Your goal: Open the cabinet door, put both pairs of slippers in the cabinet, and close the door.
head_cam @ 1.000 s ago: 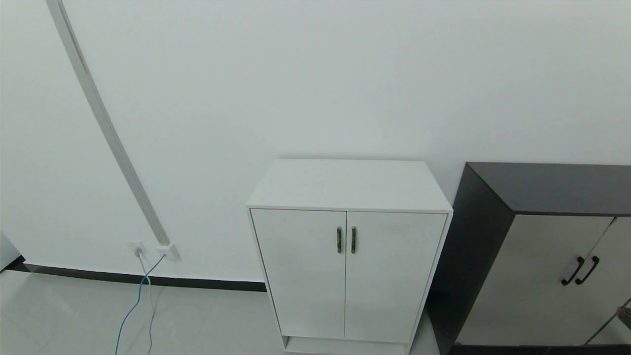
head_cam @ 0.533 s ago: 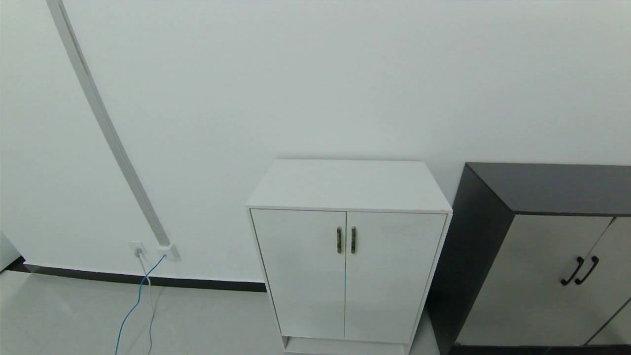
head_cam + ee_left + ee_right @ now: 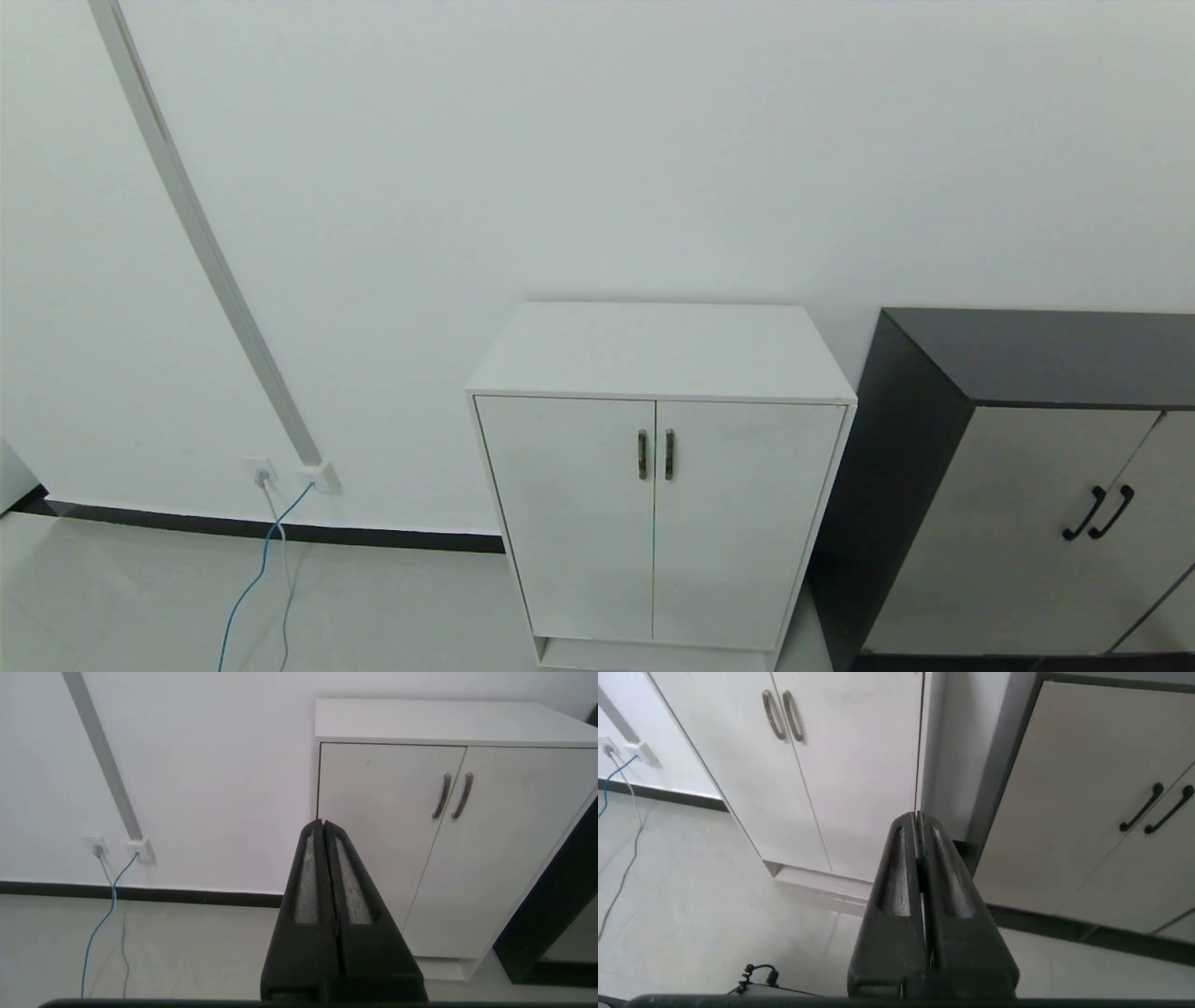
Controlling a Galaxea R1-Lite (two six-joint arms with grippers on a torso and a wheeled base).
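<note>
The white cabinet stands against the wall, doors shut. The left hand and right hand are both pressed together, away from it. Its two handles sit side by side, so a hand could hook both.

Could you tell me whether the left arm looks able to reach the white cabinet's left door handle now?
Probably yes: nothing stands between the left gripper and the left door handle of the white cabinet. The gripper is shut and apart from it, so it must open first.
</note>
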